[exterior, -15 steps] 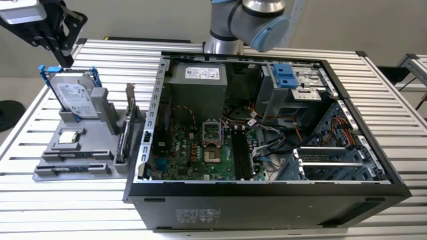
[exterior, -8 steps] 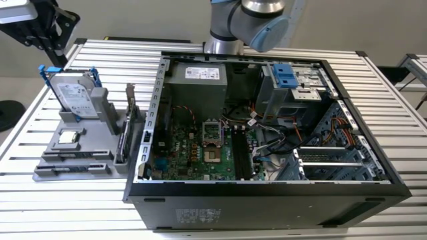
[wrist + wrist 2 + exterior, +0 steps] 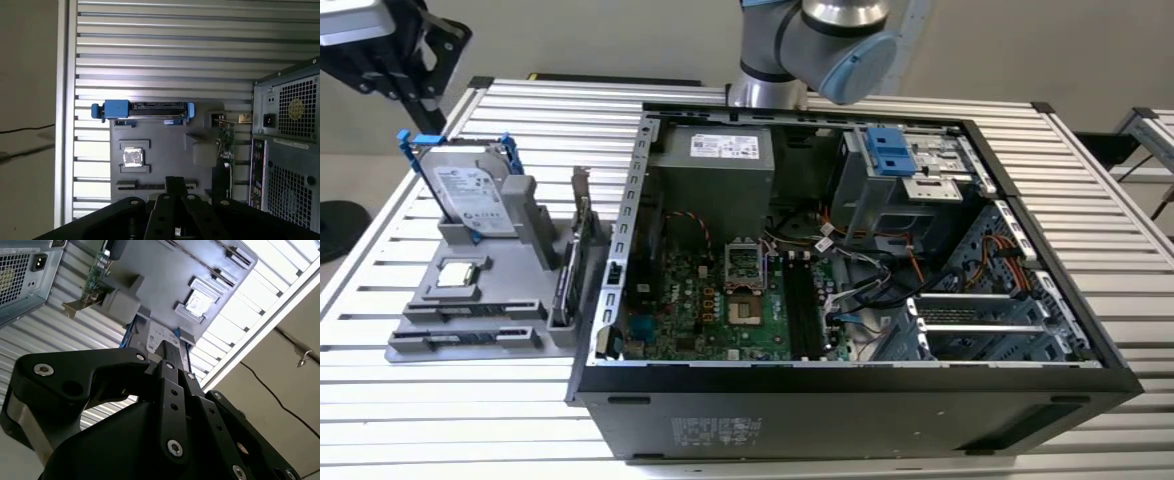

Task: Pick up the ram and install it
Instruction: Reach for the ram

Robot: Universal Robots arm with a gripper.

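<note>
The ram looks like the dark narrow stick (image 3: 464,338) lying in a slot along the front edge of the grey holder tray (image 3: 520,290). In the first wrist view the same stick (image 3: 136,184) is partly covered by my fingers. My gripper (image 3: 416,95) hangs high above the table, behind the tray at the exterior view's far left. Its fingers meet at one tip in both wrist views (image 3: 170,351) (image 3: 175,183), shut with nothing between them. The open computer case (image 3: 627,300) lies to the tray's right, with the motherboard (image 3: 720,300) exposed.
On the tray stand a silver hard drive with blue rails (image 3: 470,190), a square processor chip (image 3: 460,272) and an upright card with a metal bracket (image 3: 576,225). The arm's base (image 3: 821,40) rises behind the case. The slatted table's edge (image 3: 67,125) runs close beside the tray.
</note>
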